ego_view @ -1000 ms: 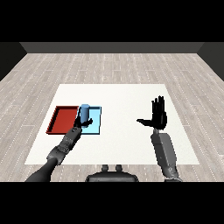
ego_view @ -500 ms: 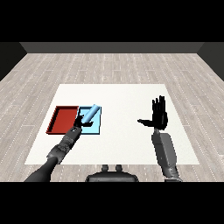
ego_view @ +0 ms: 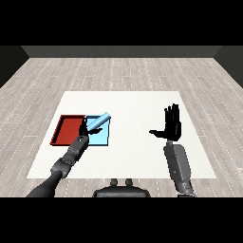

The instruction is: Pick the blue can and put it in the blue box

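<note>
the blue can [ego_view: 98, 121] is a slim, pale blue cylinder, lighter than its name suggests and close in shade to the tray under it. it no longer stands upright as it did a moment ago: it is tipped well over, its upper end leaning toward the far right, its lower end down by the left robot hand [ego_view: 84, 128]. it lies over the light blue tray [ego_view: 102, 138], crossing that tray's far edge.

the left robot hand sits at the can's lower end, above the seam where the red tray [ego_view: 67, 131] meets the light blue one; its dark fingers are bunched there, but whether they clasp the can or have let it go cannot be told. both trays lie side by side near the left edge of the white desk [ego_view: 133, 156], red on the outside.

the right robot hand [ego_view: 172, 126] is raised over the right part of the desk, well apart from the trays, fingers straight and spread, thumb out to the side, holding nothing.
</note>
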You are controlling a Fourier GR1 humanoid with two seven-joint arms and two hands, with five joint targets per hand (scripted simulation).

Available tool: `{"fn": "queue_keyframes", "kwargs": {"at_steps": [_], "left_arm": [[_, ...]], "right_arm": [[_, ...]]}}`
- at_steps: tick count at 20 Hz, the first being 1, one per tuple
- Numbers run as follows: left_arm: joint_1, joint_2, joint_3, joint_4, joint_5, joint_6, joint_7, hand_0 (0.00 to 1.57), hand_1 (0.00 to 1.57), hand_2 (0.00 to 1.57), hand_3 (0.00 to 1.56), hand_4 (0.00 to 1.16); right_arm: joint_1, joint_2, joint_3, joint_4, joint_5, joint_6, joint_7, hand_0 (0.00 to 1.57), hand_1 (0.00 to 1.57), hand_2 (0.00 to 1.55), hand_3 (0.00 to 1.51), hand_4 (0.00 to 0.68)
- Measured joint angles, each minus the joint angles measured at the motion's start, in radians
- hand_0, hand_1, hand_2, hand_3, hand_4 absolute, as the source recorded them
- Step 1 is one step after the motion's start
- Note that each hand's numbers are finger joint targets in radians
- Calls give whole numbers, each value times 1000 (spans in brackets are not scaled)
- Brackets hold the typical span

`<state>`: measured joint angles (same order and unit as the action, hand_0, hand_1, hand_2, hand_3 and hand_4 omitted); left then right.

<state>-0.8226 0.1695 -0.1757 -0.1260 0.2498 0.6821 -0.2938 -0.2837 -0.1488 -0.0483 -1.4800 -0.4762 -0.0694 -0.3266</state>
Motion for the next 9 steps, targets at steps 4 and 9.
{"fn": "queue_keyframes", "kwargs": {"at_steps": [4, 9], "left_arm": [[5, -16, 51, -126, 46, -49, -158, 0, 0, 0, 0, 0], [51, -51, 69, -314, 86, -215, -353, 0, 0, 0, 0, 0]], "right_arm": [[8, 5, 17, -4, 9, 13, -7, 0, 0, 0, 0, 0], [31, -2, 33, -16, 25, 21, -2, 0, 0, 0, 0, 0]]}}
